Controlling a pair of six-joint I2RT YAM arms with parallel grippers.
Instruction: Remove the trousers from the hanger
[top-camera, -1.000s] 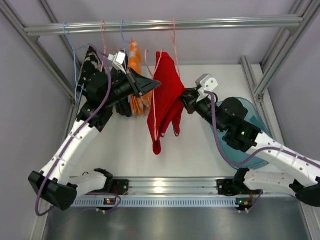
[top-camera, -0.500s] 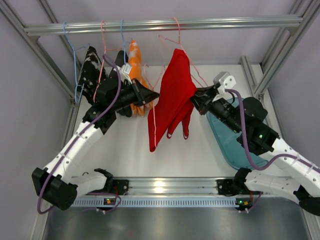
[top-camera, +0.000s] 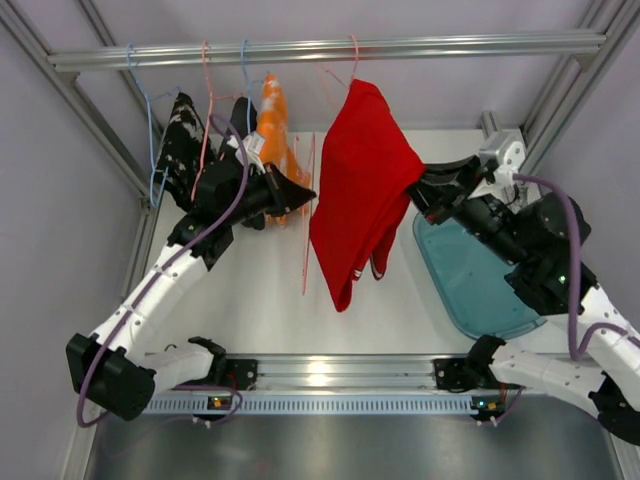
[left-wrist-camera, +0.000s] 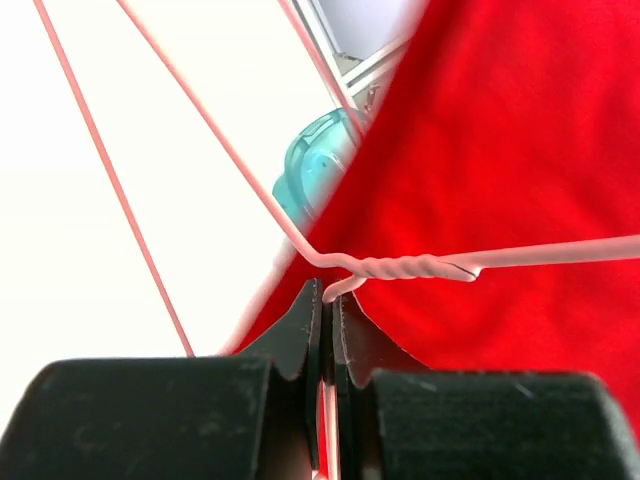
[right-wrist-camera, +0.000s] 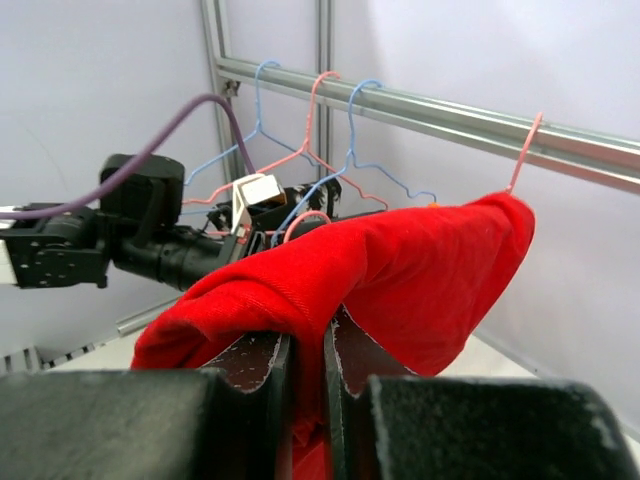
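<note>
The red trousers (top-camera: 360, 190) hang over a pink wire hanger (top-camera: 307, 220) whose hook rests on the top rail. My right gripper (top-camera: 420, 190) is shut on a fold of the red cloth (right-wrist-camera: 400, 270) and holds it stretched out to the right; the gripper (right-wrist-camera: 320, 335) has the cloth draped over its fingers. My left gripper (top-camera: 305, 192) is shut on the wire of a second pink hanger just below its twisted joint, its tips (left-wrist-camera: 328, 300) against the red trousers (left-wrist-camera: 520, 150). Orange trousers (top-camera: 272, 120) hang behind the left arm.
A teal tray (top-camera: 470, 280) lies on the table at the right, under the right arm. A black-and-white garment (top-camera: 180, 135) and blue and pink hangers (right-wrist-camera: 300, 140) hang at the left of the rail (top-camera: 450, 45). Frame posts stand on both sides.
My right gripper has drawn back to the right and up, pulling the red trousers that way and spreading them along the hanger. The left gripper has stayed on the second hanger's wire, moving down.
</note>
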